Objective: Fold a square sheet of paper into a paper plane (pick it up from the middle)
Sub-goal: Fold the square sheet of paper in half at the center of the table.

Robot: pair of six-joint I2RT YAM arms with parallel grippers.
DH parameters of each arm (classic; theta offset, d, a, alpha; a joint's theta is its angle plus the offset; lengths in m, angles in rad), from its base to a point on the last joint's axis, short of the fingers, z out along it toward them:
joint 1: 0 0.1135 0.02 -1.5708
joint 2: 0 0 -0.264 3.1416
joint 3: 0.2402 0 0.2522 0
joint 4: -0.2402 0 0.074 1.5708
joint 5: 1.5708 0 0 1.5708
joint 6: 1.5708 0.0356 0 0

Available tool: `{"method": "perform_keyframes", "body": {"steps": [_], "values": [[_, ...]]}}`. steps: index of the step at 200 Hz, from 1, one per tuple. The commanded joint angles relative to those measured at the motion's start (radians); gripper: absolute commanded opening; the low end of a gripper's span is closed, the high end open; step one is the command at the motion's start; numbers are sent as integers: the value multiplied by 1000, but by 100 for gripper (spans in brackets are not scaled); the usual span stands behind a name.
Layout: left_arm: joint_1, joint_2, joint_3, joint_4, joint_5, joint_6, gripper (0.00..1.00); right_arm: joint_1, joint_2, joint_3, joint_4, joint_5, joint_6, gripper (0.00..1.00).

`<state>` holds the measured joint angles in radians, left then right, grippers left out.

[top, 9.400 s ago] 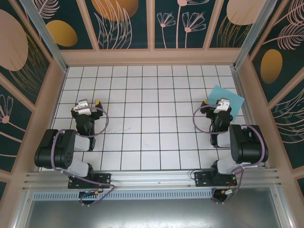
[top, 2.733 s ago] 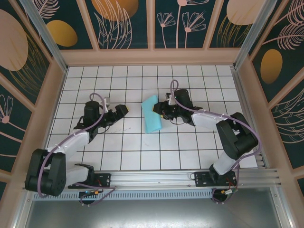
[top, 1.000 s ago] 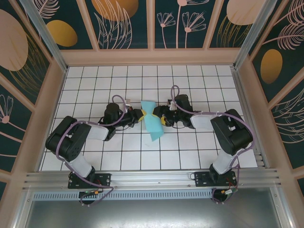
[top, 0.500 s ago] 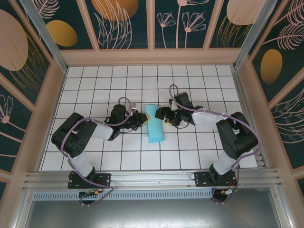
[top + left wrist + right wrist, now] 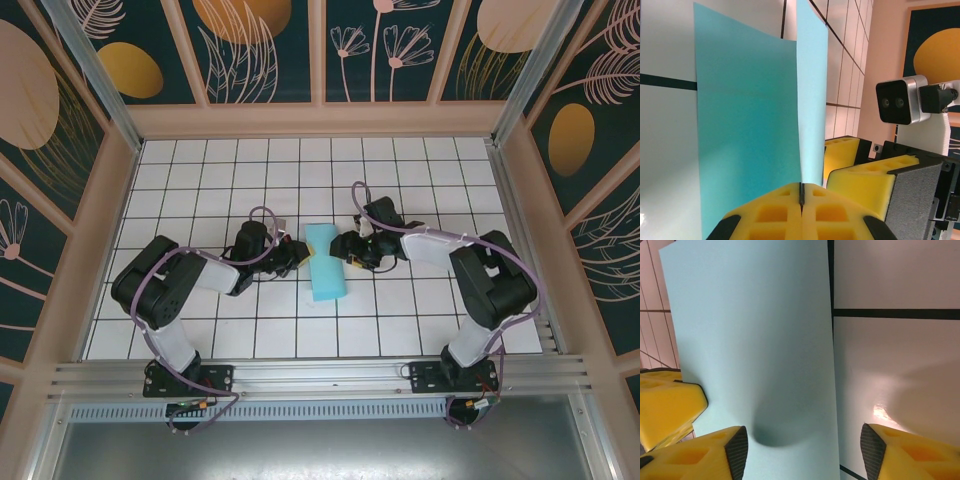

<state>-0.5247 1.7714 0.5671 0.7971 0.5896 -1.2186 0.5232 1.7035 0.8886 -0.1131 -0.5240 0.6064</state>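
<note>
Paper (image 5: 325, 262), half-folded at desk (image 5: 400, 320) centre, is pinched in closed left jaws; right jaws gape empty, so one-sided pull may skew the crease.

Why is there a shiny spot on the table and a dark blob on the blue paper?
Right wrist view: the shiny spot is light bouncing off the white grid table; the blob is a soft shadow on the light-blue square sheet of paper. Left wrist view: the paper's wide panel sits in shade, its narrow strip looks brighter.
</note>
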Motion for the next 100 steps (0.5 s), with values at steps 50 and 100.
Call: {"method": "perform_keyframes", "body": {"steps": [50,100], "values": [[-6,-16,47,-122,-51,74,21,-20,79,24,-31,-3,-36,54],[-5,-169,157,-505,-256,265,58,-29,109,25,-79,72,-58,51]]}}
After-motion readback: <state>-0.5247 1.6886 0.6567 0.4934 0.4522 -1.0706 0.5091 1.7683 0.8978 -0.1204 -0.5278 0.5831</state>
